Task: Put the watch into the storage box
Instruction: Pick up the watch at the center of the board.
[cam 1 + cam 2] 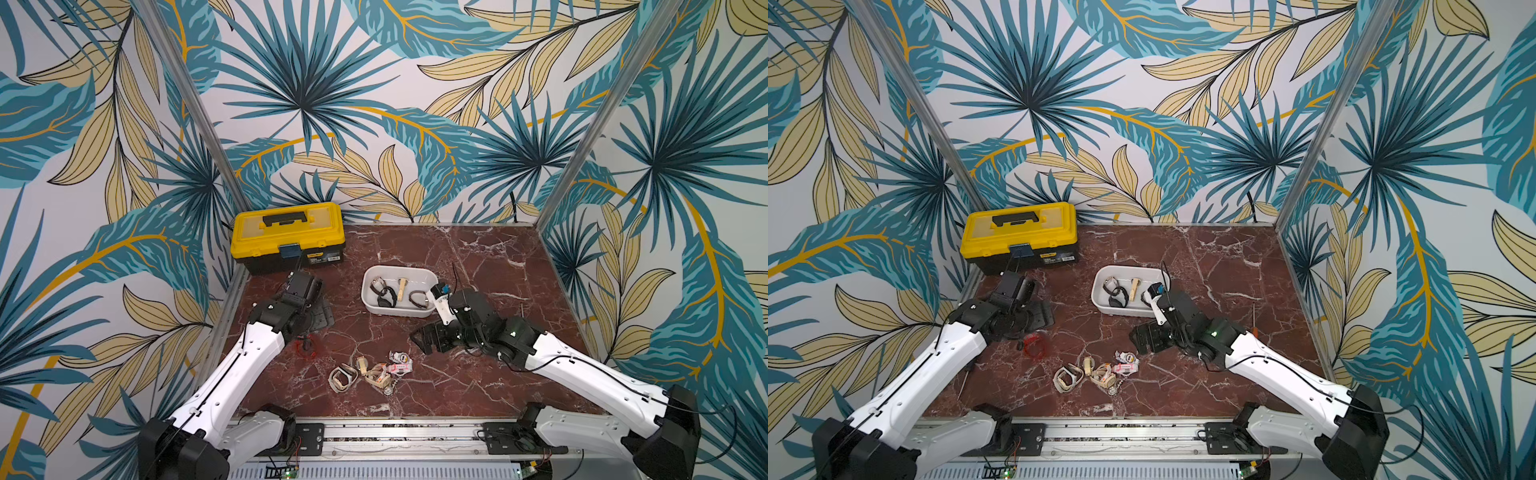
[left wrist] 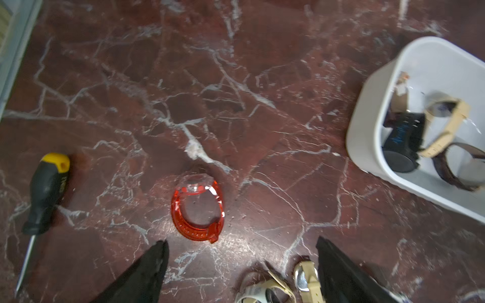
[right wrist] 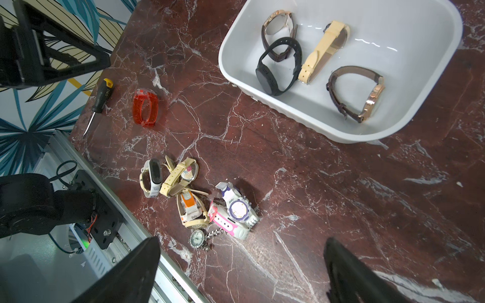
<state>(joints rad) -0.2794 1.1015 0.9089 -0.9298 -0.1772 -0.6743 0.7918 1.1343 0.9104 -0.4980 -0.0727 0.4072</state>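
- Broadly, the marble table (image 1: 478,257) is carrying everything, the yellow toolbox (image 1: 286,232) sitting far left.
- The storage box (image 1: 395,311) is sitting mid-table, holding four watches (image 3: 265,76).
- The left gripper (image 2: 241,240) is hovering with jaws spread wide, gripping nothing; the right gripper (image 3: 241,239), near the box's right end, is likewise gaping empty.
- A pile of watches (image 3: 189,207) is lying at the near middle.
- The red translucent watch (image 2: 176,207) is lying on the table just beyond the left gripper's jaws, left of and nearer than the box; a pick seems to be starting, calling for lowering astride the band, closing, then carrying it right and farther.
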